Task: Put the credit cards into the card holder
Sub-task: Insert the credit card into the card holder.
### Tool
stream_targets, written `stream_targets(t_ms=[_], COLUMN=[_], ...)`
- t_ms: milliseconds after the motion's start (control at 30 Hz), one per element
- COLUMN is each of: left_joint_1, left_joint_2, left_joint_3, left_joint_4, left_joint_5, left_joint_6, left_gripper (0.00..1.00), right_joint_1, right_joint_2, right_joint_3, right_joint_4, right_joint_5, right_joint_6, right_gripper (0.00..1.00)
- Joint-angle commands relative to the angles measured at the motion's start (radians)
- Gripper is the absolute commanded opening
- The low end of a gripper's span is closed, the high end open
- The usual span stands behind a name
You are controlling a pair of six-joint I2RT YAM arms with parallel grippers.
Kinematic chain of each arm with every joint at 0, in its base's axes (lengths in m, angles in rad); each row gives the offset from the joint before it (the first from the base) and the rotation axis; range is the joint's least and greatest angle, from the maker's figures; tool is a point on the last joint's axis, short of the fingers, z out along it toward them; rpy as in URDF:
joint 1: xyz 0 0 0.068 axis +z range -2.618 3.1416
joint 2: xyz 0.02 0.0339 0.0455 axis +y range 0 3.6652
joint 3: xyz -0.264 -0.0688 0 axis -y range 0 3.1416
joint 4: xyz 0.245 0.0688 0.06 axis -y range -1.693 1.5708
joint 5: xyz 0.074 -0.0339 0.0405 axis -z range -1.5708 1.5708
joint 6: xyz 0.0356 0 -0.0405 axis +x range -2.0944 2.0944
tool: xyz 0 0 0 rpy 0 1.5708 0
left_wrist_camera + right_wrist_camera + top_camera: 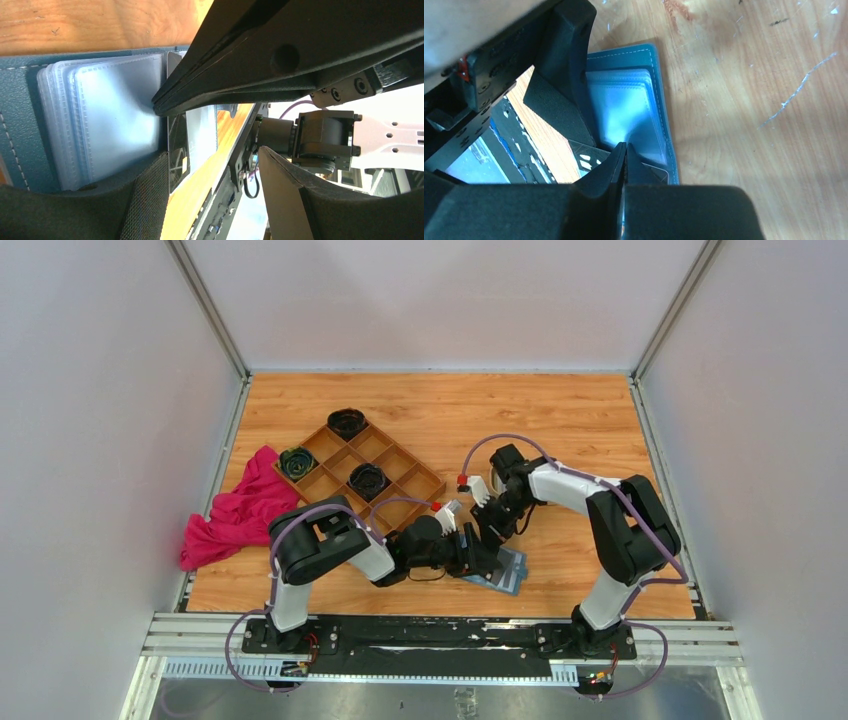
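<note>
Your left gripper (pixel 478 562) jaws spread wide over the open card holder (pixel 659 75), gripping nothing, holder flat near the table (pixel 600 420) front edge, your right gripper (pixel 625 152) pinched closed, tip at the clear sleeves (pixel 629 107), dark card (pixel 178 145) just beside

You'll find the card holder (pixel 508 574) lying open on the table (pixel 600 420), near its front edge and between the two arm bases. The left gripper (pixel 212 155) sits over it from the left. The right gripper (pixel 625 150) reaches in from behind, tips on the holder's sleeves. One credit card (pixel 177 145) lies just beside the sleeve stack. Behind and to the left sits the compartment tray (pixel 385 445), holding three small items (pixel 347 423) in separate compartments. The cloth (pixel 240 512) lies left of the tray, against its left corner.
</note>
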Motion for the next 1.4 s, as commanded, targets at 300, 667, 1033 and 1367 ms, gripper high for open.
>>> stream_targets(t_ms=[300, 667, 1033, 1367], left_joint_1=[0.004, 0.005, 0.003, -0.004], left_joint_2=[0.026, -0.072, -0.162, -0.248], left_joint_3=[-0.029, -0.045, 0.005, 0.058], left_joint_4=[-0.081, -0.124, -0.366, -0.563], left_joint_5=[-0.027, -0.058, -0.120, -0.203], left_joint_6=[0.033, 0.098, 0.223, 0.339], left_gripper=[0.69, 0.67, 0.68, 0.70], right_joint_1=[0.006, -0.132, -0.234, -0.233], right_joint_2=[-0.005, -0.148, -0.342, -0.361], right_joint_3=[0.070, 0.073, 0.030, 0.021], right_joint_4=[-0.238, -0.271, -0.265, -0.264], right_joint_5=[0.020, -0.106, -0.172, -0.181], right_joint_6=[-0.225, -0.294, -0.348, -0.368], right_gripper=[0.00, 0.03, 0.07, 0.08])
